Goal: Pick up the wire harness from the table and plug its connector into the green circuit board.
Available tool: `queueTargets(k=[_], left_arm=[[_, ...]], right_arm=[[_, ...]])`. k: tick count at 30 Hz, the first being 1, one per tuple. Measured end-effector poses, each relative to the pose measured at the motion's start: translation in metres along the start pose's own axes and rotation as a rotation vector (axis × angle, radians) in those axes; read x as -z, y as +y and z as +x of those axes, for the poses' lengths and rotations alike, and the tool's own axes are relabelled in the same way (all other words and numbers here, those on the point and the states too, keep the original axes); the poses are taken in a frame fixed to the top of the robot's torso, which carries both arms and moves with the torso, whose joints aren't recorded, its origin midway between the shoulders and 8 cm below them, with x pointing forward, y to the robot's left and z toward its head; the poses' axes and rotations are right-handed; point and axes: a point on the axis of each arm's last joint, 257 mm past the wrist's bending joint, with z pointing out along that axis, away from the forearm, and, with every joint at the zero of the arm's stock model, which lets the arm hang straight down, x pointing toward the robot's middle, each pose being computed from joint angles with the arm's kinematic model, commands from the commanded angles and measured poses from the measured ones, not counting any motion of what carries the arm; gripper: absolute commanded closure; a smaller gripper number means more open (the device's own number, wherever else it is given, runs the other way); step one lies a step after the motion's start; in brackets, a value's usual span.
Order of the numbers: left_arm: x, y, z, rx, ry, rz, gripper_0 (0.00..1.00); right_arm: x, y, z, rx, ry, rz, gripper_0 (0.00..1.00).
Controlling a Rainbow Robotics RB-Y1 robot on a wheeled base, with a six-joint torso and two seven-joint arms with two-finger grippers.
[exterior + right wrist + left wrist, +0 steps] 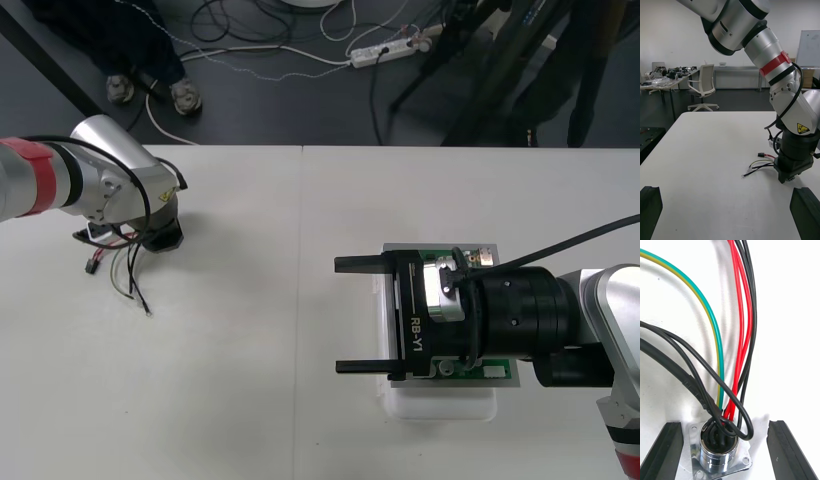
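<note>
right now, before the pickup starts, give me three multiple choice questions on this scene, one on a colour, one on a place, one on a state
1. What colour is the circuit board under the right gripper?
A) blue B) green C) red
2. Where does the harness lie?
A) on the circuit board B) on the table, below the left gripper C) in the right gripper
3. How do the right gripper's fingers stand?
A) open B) shut on the harness C) shut on nothing

Answers: 1 B, green shows at the board's edges. 2 B, the wires trail over the table at the left arm's end. 3 A, the two fingers stand far apart.
</note>
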Motion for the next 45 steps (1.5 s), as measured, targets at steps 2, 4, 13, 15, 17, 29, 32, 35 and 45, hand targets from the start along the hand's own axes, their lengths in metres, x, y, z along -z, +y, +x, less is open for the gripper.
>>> queueTargets(k=[2,4,13,15,17,29,32,35,45], left_arm=[[0.0,0.0,0.0,0.0,0.0,0.001,0.38],[0.0,-0.001,0.0,-0.001,0.0,0.002,0.41],[-0.001,-0.004,0.0,-0.009,0.003,0.014,0.76],[-0.001,-0.005,0.0,-0.008,0.003,0.018,0.95],[-0.001,-0.006,0.0,-0.008,0.003,0.022,1.0],[-0.001,-0.011,-0.002,-0.002,0.0,0.031,1.0],[-0.001,-0.014,-0.004,0.004,-0.002,0.036,1.0],[-0.001,-0.018,-0.006,0.014,-0.006,0.042,1.0],[0.005,-0.017,0.007,0.095,0.04,0.012,1.0]], right_arm=[[0.0,0.0,0.001,0.002,0.004,0.0,0.0],[0.0,-0.001,0.003,0.006,0.014,0.0,0.0],[-0.001,-0.002,0.003,0.014,0.019,-0.002,0.0],[-0.001,-0.003,0.002,0.016,0.019,-0.003,0.0],[-0.001,-0.003,0.002,0.016,0.019,-0.003,0.0],[-0.001,-0.003,0.002,0.017,0.019,-0.003,0.0],[-0.001,-0.003,0.002,0.017,0.019,-0.003,0.0],[-0.001,-0.003,0.002,0.017,0.019,-0.003,0.0],[-0.001,-0.003,0.002,0.017,0.019,-0.003,0.0]])
